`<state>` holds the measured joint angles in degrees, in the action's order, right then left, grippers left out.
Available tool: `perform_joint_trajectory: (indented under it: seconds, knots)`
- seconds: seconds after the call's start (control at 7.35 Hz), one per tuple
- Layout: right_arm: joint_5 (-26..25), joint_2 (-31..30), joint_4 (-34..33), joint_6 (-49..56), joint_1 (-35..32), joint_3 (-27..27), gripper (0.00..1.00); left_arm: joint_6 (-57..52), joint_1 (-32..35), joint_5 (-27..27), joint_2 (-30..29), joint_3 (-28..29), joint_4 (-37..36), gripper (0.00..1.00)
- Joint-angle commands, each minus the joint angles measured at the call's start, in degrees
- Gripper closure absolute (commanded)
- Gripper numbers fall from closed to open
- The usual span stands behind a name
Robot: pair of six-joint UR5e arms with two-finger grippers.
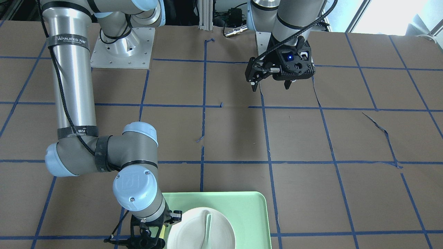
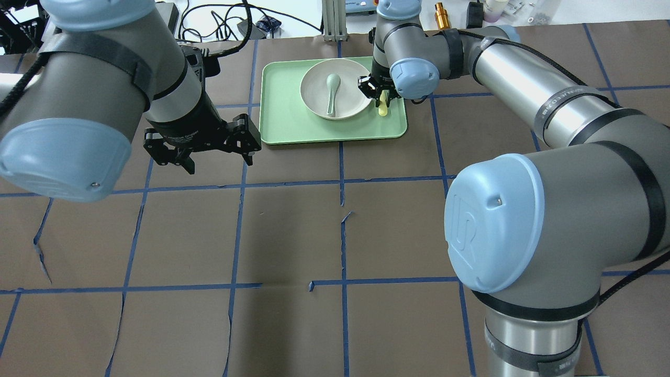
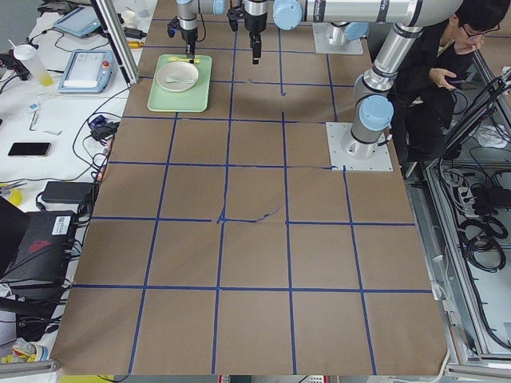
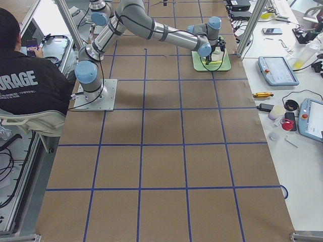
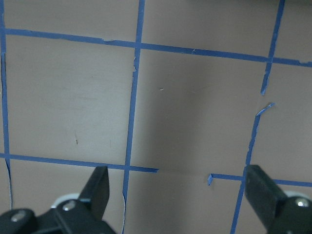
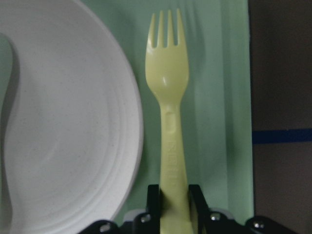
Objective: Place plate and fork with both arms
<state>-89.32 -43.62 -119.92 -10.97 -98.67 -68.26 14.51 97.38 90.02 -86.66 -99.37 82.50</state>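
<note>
Right wrist-mounted: right gripper clamps fork handle, tines pointing away, alongside plate; left gripper spread wide.

The pale-yellow fork is clamped by its handle end in the right gripper, with its short tines pointing straight away from the gripper. The round off-white plate lies flat just beside that gripper, its rim alongside the fork.

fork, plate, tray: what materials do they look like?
Fork: likely plastic; pale yellow, slight sheen, moulded lettering on handle.
Plate: speckled off-white, matte; maybe fibre-plastic composite or ceramic, can't tell.
Tray: mint green, smooth, probably plastic.
</note>
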Motion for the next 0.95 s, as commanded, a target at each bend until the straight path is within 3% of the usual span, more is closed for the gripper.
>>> perform_joint_trajectory:
  seconds: [0.0, 0.14, 0.27, 0.41, 0.54, 0.68, 0.82]
  knots:
    - [0.2, 0.2, 0.0, 0.7, 0.6, -0.4, 0.78, 0.0, 0.0, 0.0, -0.1, 0.0, -0.1, 0.0]
    - [1.3, 0.5, -0.4, 0.7, 0.6, -0.8, 0.07, 0.0, 0.0, 0.1, -0.1, 0.0, -0.1, 0.0]
    - [2.1, 0.3, -0.4, 1.0, 0.6, -1.2, 0.0, 0.0, 0.0, 0.0, -0.1, 0.1, -0.1, 0.0]
    - [2.0, -0.9, -0.2, 2.7, 0.7, -1.1, 0.0, -0.3, -0.2, 0.1, -0.1, 0.2, -0.1, 0.0]
    - [1.7, -5.7, 1.6, 3.1, 1.8, -1.6, 0.0, -0.3, -0.4, 0.1, 0.0, 0.1, 0.0, 0.0]
    - [1.3, -11.3, 9.3, 4.1, 2.7, -3.6, 0.0, -0.3, -0.5, 0.2, 0.0, 0.1, -0.1, 0.0]
    - [0.2, -17.3, 12.3, 5.6, 3.3, -4.9, 0.0, -0.4, -0.5, 0.2, 0.0, 0.1, 0.0, 0.0]
